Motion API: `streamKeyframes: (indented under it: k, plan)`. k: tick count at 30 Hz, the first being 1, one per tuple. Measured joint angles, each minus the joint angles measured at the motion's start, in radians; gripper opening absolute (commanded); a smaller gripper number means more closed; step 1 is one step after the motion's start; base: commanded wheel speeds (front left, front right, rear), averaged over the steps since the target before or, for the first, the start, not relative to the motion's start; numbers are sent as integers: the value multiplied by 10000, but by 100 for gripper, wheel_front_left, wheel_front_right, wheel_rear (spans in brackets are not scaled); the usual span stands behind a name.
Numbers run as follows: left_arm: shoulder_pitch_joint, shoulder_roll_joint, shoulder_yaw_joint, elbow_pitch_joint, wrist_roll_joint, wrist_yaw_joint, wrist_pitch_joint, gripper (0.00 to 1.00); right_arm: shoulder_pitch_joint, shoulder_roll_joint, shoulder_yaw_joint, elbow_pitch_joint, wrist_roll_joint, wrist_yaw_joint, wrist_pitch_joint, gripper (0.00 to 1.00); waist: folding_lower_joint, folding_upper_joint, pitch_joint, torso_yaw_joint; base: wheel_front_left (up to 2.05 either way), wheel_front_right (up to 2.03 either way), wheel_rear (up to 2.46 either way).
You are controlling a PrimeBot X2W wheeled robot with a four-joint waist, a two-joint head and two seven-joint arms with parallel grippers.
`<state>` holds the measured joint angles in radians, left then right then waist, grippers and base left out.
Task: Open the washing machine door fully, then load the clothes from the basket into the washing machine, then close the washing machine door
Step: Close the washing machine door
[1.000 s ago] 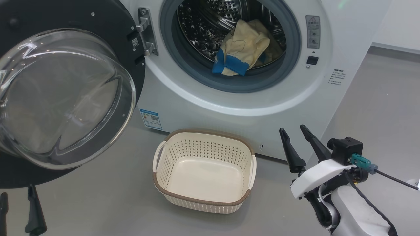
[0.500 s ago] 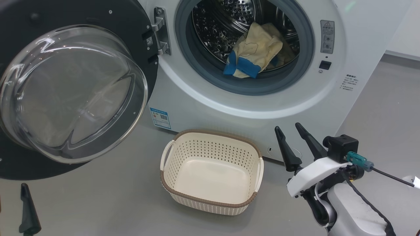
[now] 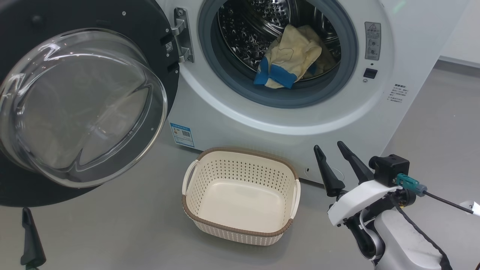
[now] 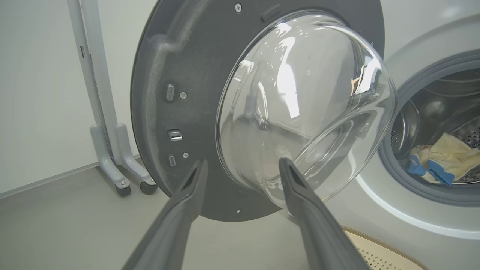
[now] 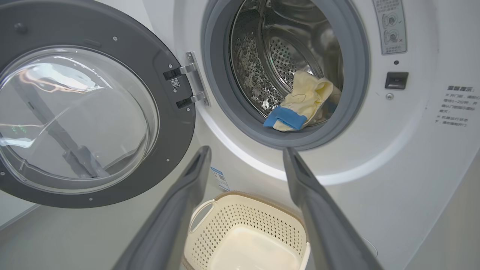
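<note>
Door: the washing machine door [image 3: 80,105] is swung wide to the 9 o'clock side of the head view, so the drum mouth is left clear for loading
Clothes: the clothes [image 3: 290,58] are seen lying inside the drum of the washing machine [image 3: 285,123], low down and near the front lip, with a blue cuff hung toward the grey seal
Basket: the basket [image 3: 240,228] is set on the floor just below the drum mouth, and nothing is seen in it, so the loading looks done
Left gripper: the left gripper [image 4: 242,168] is spread wide and nothing is held; the door's glass bowl is seen at 12 o'clock of its fingers, close by, likely so the door can be pushed shut
Right gripper: the right gripper [image 3: 333,157] is spread wide and nothing is held; the clothes are up at 11 o'clock from it and well apart, the basket at 9 o'clock
Step left: the door is not yet shut
</note>
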<state>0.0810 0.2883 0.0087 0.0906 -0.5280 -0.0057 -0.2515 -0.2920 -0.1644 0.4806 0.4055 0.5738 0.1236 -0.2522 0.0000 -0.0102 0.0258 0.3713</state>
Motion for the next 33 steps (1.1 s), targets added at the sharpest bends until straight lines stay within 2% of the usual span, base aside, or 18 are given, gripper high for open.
streamKeyframes:
  k: [17,18,19,20,28,33]
  plan:
    - [-2,111,169,-215,104,-4,0,100,-67,2,6,25,2,0,0,100,0,0,123,-100,0,0,0]
    - [-3,142,186,-226,105,-6,0,96,-81,2,6,29,2,0,0,100,0,0,132,-106,0,0,0]
    - [-4,174,207,-234,105,-13,0,38,-96,2,4,31,2,0,0,100,0,0,141,-112,0,0,0]
    - [-8,217,232,-261,105,-46,0,0,-112,2,4,36,0,0,0,100,0,0,149,-119,0,0,0]
    - [-521,677,556,-838,29,-372,0,0,-191,-4,-38,71,0,0,0,100,0,0,179,-145,0,0,0]
    - [-1412,1009,1087,-1461,-811,-708,6,0,-192,-15,-42,92,0,0,0,100,0,0,183,-101,0,0,0]
